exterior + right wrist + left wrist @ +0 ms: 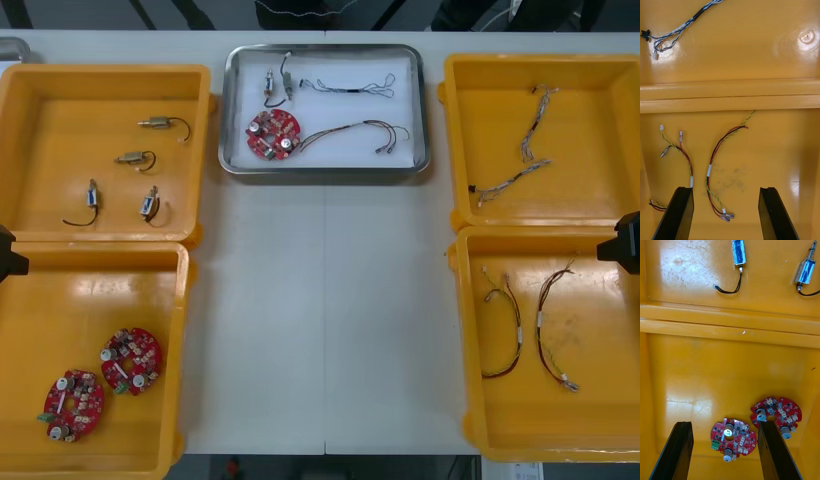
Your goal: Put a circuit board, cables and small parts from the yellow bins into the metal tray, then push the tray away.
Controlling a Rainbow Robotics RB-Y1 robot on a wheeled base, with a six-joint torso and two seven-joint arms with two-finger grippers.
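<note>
I have the tray [325, 172] at the table's far edge, between the two far bins. It sits close beside the far left bin [105, 72], with a slightly wider gap to the far right bin [545, 60]. Inside it lie a board [273, 134], two cables [355, 130] and small parts [278, 83], one small part's wire end reaching the far rim. On my side of the tray the table [325, 320] is bare, an open strip running between the near bins to the near edge.

My left gripper [8, 255] is cut off by the front view's side edge, at the wall between the two left bins. Its fingers [677, 450] stand wide apart with nothing between them, over the near left bin [100, 250]. Two more boards [733, 438] lie there, just beside each other, and one finger hides the edge of one. Four loose parts [118, 157] lie well apart in the far left bin.

My right gripper [622, 242] is cut off the same way, at the wall between the right bins, jaws wide and empty over the near right bin [465, 340]. Two red and yellow cables [715, 165] lie there, apart. One passes behind a finger and comes out at its outer side. Blue and white cables [535, 130] lie in the far right bin.
</note>
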